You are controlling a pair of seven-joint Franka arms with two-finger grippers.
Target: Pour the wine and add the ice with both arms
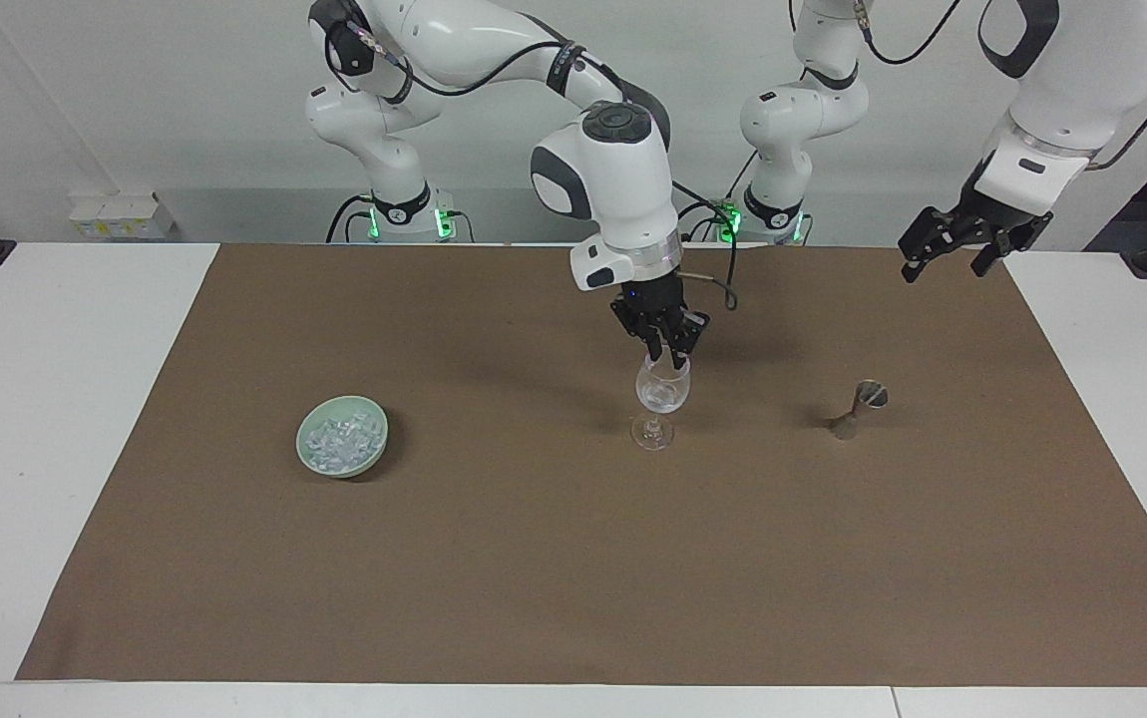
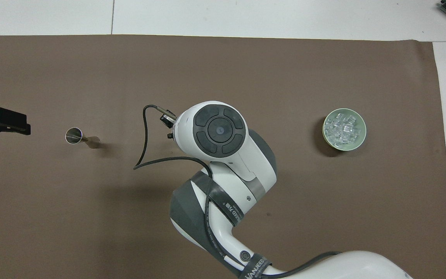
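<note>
A clear wine glass (image 1: 662, 397) stands mid-mat. My right gripper (image 1: 666, 356) hangs just above its rim, fingers slightly apart and empty. In the overhead view the right arm's wrist (image 2: 219, 130) hides the glass. The ice (image 1: 338, 440) is heaped in a pale green bowl (image 1: 375, 423) toward the right arm's end of the table; ice (image 2: 343, 130) and bowl (image 2: 359, 142) also show from above. My left gripper (image 1: 945, 257) is open and empty in the air over the mat's edge at the left arm's end; it also shows in the overhead view (image 2: 4, 123).
A small metal jigger (image 1: 863, 402) stands on the brown mat (image 1: 534, 558) between the glass and the left arm's end, also seen from above (image 2: 76, 136). White table (image 1: 55, 399) borders the mat at both ends.
</note>
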